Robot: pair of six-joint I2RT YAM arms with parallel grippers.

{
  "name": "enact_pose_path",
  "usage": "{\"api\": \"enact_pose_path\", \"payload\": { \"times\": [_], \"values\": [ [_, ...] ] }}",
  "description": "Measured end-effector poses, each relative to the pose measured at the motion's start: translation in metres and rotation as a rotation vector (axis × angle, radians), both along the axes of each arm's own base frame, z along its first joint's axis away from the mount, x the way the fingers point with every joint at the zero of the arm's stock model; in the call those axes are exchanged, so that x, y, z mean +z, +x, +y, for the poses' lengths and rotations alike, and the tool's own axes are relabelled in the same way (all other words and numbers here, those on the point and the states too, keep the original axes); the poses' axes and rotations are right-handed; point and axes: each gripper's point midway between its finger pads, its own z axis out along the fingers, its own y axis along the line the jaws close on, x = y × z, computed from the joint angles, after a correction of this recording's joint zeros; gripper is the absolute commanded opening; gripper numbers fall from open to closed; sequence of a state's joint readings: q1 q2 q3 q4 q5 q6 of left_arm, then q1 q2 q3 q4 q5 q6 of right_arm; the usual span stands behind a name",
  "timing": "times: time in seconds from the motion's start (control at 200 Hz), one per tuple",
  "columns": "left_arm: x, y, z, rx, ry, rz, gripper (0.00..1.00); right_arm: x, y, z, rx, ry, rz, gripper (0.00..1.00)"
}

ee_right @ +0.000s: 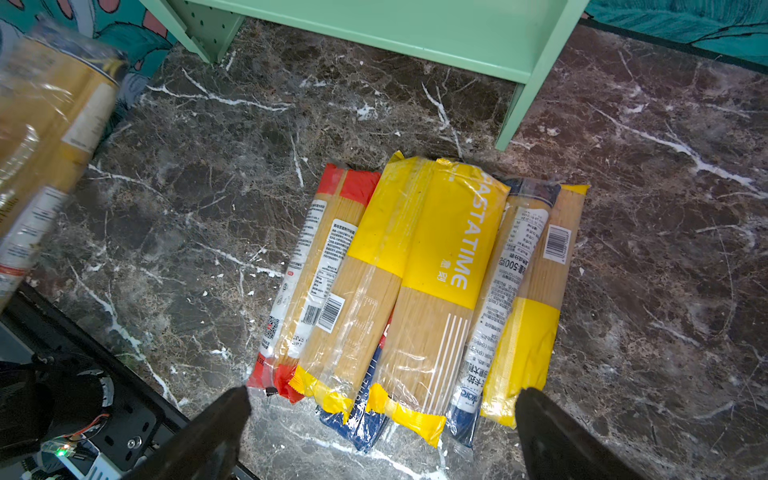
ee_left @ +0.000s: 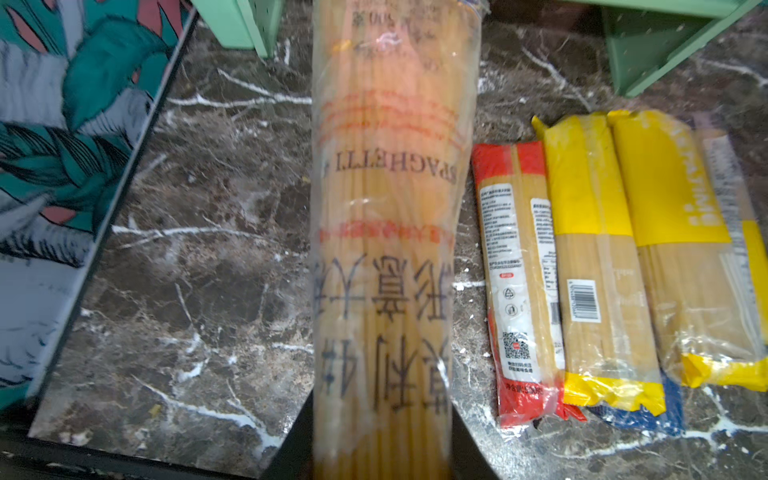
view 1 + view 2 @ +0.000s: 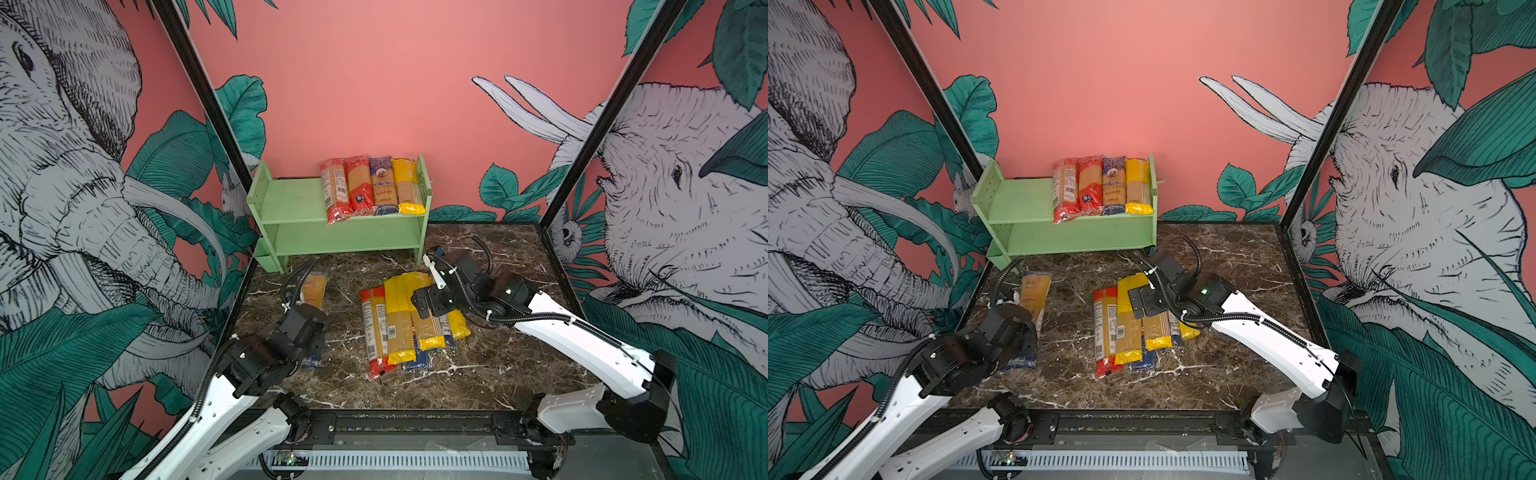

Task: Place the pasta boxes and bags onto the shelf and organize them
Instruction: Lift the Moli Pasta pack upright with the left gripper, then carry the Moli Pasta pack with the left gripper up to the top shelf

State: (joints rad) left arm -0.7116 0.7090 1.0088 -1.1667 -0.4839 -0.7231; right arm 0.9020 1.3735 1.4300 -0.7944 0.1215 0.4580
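Note:
My left gripper [image 2: 382,436] is shut on a clear spaghetti pack [image 2: 395,199] with dark print. The pack runs lengthwise away from the jaws and seems lifted off the table at the left [image 3: 314,291] [image 3: 1034,297]. The right wrist view catches it blurred at one edge [image 1: 45,145]. A pile of pasta packs [image 3: 399,328] [image 3: 1129,328] [image 1: 415,282] with yellow, red and dark-blue ends lies mid-table. My right gripper [image 1: 382,415] hangs open high above the pile, holding nothing. The green shelf [image 3: 291,203] [image 3: 1017,208] stands at the back, with several packs [image 3: 372,187] side by side on the right of its top board.
The shelf's lower board [image 3: 345,241] holds nothing that I can see. The dark marble table [image 3: 498,365] is bounded by black frame posts and patterned walls on the left, right and back. The shelf's right leg [image 1: 523,108] stands just beyond the pile.

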Motion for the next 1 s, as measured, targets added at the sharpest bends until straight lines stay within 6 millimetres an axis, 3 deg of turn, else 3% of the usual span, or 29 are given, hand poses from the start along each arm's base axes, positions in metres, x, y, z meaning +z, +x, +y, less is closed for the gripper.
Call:
{"api": "enact_pose_path", "payload": {
  "times": [0.275, 0.465, 0.6, 0.895, 1.0],
  "values": [
    [0.09, 0.025, -0.002, -0.023, 0.057, -0.157, 0.0, 0.007, 0.001, 0.001, 0.011, 0.004, -0.016, 0.99],
    [0.139, 0.064, -0.005, 0.002, 0.109, -0.213, 0.0, 0.02, 0.002, 0.001, 0.017, 0.02, -0.038, 0.99],
    [0.148, 0.105, 0.006, 0.066, 0.091, -0.199, 0.0, 0.031, 0.003, 0.001, 0.024, 0.026, -0.056, 0.99],
    [0.138, 0.193, 0.024, 0.111, 0.035, -0.131, 0.0, 0.061, 0.008, -0.001, 0.029, 0.053, -0.108, 0.99],
    [0.141, 0.226, 0.024, 0.103, 0.017, -0.139, 0.0, 0.063, 0.016, -0.002, 0.021, 0.049, -0.115, 0.99]
  ]
}}
